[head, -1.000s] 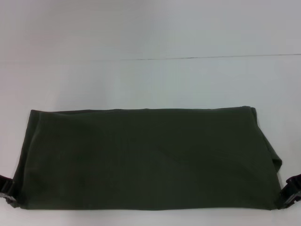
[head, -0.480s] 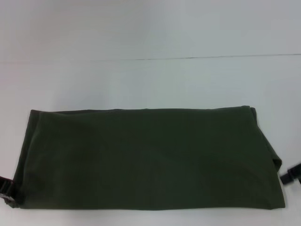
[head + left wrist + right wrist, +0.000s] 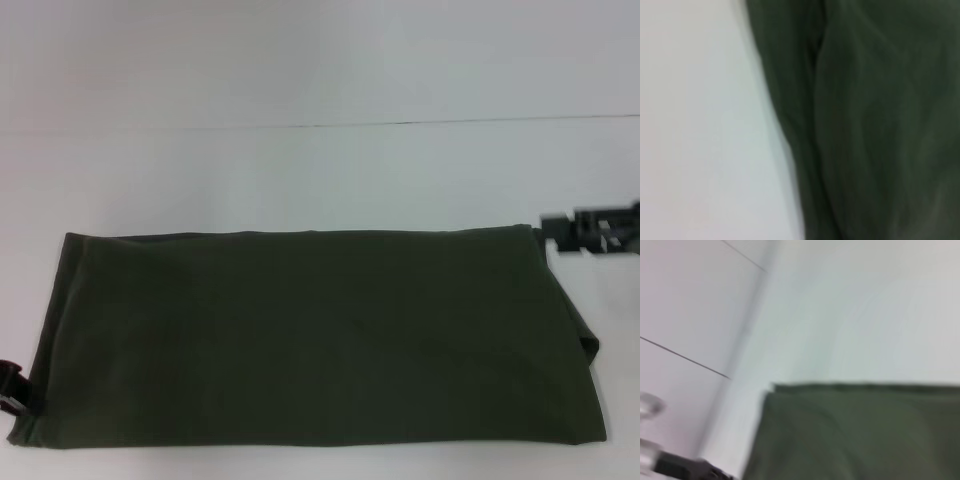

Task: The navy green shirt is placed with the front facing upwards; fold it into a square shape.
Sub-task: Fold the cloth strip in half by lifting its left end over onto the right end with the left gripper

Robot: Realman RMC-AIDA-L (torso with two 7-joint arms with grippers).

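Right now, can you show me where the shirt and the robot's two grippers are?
shirt [image 3: 310, 335]: head view, middle of the folded cloth.
right gripper [image 3: 592, 230]: head view, dark body beside the shirt's far right corner.
left gripper [image 3: 10, 388]: head view, dark tip at the near left corner.

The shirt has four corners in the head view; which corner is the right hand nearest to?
The far right corner of the navy green shirt. The right hand sits beside it, while the left hand is at the near left corner.
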